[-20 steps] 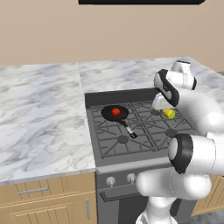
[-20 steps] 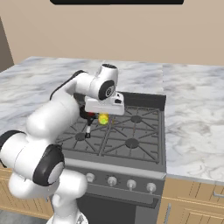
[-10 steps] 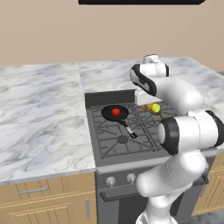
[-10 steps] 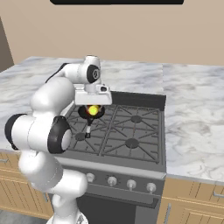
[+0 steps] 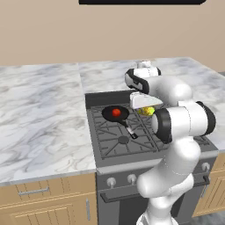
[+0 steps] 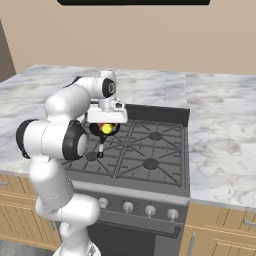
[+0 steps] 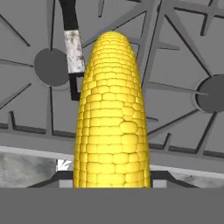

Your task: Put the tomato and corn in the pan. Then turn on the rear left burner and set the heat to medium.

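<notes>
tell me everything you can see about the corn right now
The corn is a short cob covered in rows of bright yellow kernels, tapering to a rounded end that points away from the hand. The gripper is shut on it at its near end and holds it in the air over the stove grates, close beside the pan. In the hand view the pan's handle, with its pale tip, lies just beside it. It touches nothing but the gripper.

A grey gas stove point(image 5: 110, 143) sits between two white marble counters point(image 5: 39, 114), its front carrying a row of knobs point(image 6: 150, 210), with light wooden cabinets point(image 5: 39, 206) below, a tan wall point(image 6: 150, 35) behind and a dark hood point(image 5: 136, 1) overhead.
</notes>
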